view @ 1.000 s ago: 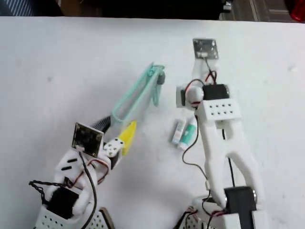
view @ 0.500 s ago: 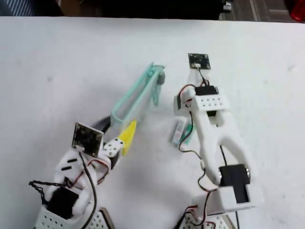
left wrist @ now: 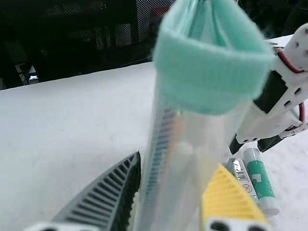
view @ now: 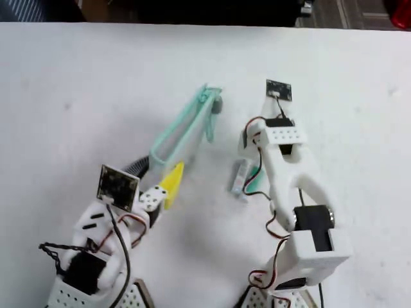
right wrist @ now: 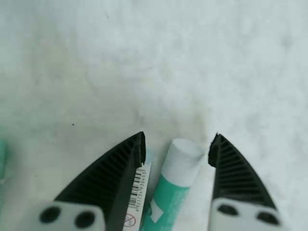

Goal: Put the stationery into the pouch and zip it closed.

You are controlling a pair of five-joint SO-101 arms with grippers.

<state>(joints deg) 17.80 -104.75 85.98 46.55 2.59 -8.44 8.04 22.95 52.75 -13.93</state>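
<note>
High view: right arm is pulling back toward lower frame, dropping over the green glue stick at centre. Right gripper is straddling it, jaws spread (not pinching yet), so pick is starting. Left gripper is clamping the pouch, left of centre. Barcoded stick is probably lying partly under one finger.

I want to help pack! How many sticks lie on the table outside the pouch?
2. A teal stick with a white cap lies inside the open right tool; a white barcoded stick lies beside it. The pouch may hide more.
</note>
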